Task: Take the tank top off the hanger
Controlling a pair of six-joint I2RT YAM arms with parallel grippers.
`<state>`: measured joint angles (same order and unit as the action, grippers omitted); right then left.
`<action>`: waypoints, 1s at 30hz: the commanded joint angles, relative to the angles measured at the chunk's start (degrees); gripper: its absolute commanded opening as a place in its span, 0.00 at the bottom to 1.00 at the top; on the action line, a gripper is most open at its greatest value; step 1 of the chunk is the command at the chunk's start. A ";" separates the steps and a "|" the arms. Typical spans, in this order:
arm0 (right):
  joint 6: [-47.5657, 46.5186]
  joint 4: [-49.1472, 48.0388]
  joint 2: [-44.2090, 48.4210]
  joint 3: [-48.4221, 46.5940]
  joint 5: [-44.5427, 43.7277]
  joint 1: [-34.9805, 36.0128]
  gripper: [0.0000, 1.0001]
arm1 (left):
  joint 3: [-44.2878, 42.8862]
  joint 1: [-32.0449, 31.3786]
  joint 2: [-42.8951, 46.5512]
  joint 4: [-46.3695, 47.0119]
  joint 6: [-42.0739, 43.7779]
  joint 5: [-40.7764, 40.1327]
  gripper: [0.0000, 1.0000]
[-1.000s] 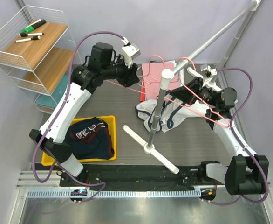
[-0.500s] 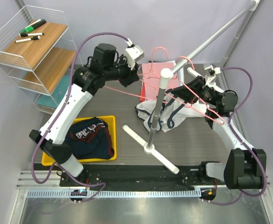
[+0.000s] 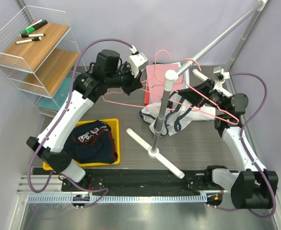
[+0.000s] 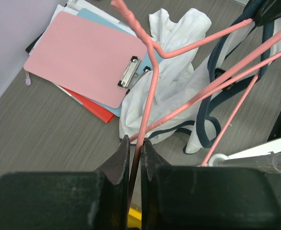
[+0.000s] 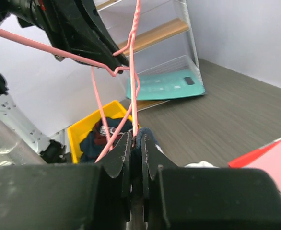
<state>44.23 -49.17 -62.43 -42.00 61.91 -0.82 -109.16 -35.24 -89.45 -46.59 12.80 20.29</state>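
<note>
The white tank top (image 3: pixel 171 117) with navy trim lies crumpled on the table by the rack pole; the left wrist view shows the tank top (image 4: pixel 179 81) too. The pink wire hanger (image 4: pixel 151 72) is lifted above it, its lower bar (image 3: pixel 117 101) reaching left. My left gripper (image 3: pixel 141 86) is shut on the hanger wire, which runs between the jaws of the left gripper (image 4: pixel 135 143). My right gripper (image 3: pixel 194 94) is shut on a navy strap of the tank top, seen at the right gripper (image 5: pixel 136 136), with the hanger wire (image 5: pixel 133 72) touching its left jaw.
A rack pole (image 3: pixel 160 112) stands on a white cross base in the middle, with a slanted rail behind. Pink, blue and red clipboards (image 3: pixel 155 79) lie at the back. A yellow bin (image 3: pixel 109 122) holding a dark garment sits front left. A wire shelf (image 3: pixel 35 48) stands far left.
My left gripper has closed on the hanger wire. The hanger's lower bar has swung left and away from the tank top, while the right gripper has drawn the strap slightly rightward.
</note>
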 commanded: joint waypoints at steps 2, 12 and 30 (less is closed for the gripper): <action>-18.21 22.00 5.48 -4.49 -2.41 0.82 0.04 | -1.57 1.14 1.65 10.12 -6.82 -6.15 0.00; -17.60 22.80 8.91 -3.01 -3.55 0.82 0.04 | -1.32 1.23 3.57 10.73 -8.58 -2.28 0.00; -13.91 20.25 11.37 -2.47 -3.46 0.82 0.04 | 2.46 1.14 7.27 13.10 -12.36 3.61 0.00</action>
<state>29.43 -26.65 -51.99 -43.59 57.65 -0.43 -107.20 -34.48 -84.31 -40.58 2.72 22.20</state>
